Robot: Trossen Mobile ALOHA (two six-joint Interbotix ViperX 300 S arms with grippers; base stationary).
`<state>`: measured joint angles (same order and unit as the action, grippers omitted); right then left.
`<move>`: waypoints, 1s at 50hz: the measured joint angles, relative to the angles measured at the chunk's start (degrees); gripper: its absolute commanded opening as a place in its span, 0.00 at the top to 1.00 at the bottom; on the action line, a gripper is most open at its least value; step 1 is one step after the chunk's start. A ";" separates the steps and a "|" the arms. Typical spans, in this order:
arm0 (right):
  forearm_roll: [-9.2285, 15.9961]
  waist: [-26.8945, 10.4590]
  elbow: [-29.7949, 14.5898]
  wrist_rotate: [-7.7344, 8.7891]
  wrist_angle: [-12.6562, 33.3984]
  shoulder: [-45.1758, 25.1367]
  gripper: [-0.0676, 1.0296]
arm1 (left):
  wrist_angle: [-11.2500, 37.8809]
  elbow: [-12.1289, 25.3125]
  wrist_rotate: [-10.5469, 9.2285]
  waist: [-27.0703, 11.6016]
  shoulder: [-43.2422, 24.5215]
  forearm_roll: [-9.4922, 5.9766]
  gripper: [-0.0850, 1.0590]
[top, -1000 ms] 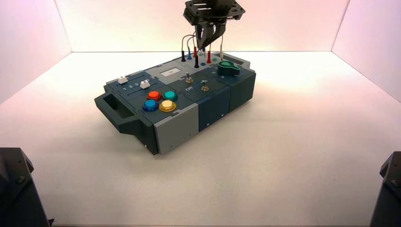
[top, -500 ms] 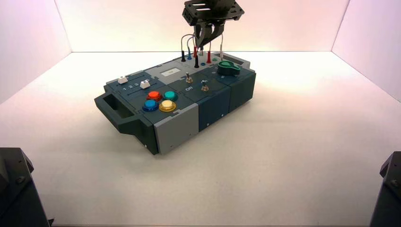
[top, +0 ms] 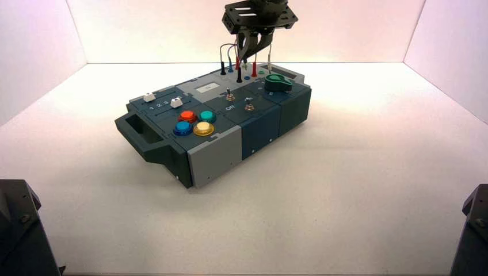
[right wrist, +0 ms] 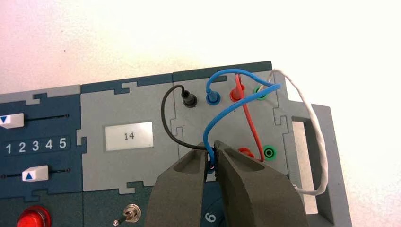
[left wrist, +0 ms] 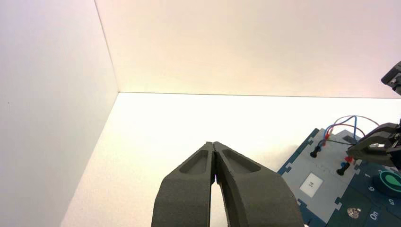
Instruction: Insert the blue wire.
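Right claw [right wrist: 211, 145], narrow, pinching the blue wire's [right wrist: 224, 111] loose end | just above the open blue socket [top: 247, 77] near the box's far-right end | wire arches toward its far edge | left claw [left wrist: 213, 146] idle, closed, tabletop's near-left corner

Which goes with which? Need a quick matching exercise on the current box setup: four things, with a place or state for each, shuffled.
Things:
1. Blue wire
2. Display
3. Knob
4. Left hand

Places and states:
A. Shut, waiting away from the box
B. One end in a blue socket, the other in the right hand over the box
C. Green, toward the box's right end in the high view
D. Reads 14, on a grey panel

Pairs: 1-B, 2-D, 3-C, 4-A
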<state>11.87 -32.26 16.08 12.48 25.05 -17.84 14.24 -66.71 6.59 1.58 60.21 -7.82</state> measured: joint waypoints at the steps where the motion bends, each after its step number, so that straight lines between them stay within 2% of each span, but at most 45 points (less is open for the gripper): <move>1: 0.00 0.00 0.09 0.00 -0.18 0.00 0.96 | 0.00 0.00 -0.09 0.00 -0.09 0.00 0.95; 12: 0.79 0.00 1.49 0.00 -1.23 0.00 0.96 | -0.09 0.00 0.00 0.00 -0.09 0.00 0.95; 50: 1.41 0.00 1.58 0.00 -2.29 -0.62 0.96 | -0.35 0.00 0.00 0.00 -0.09 0.00 0.95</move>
<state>13.27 -32.26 17.67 12.48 22.76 -18.46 13.89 -66.71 6.59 1.58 60.12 -7.82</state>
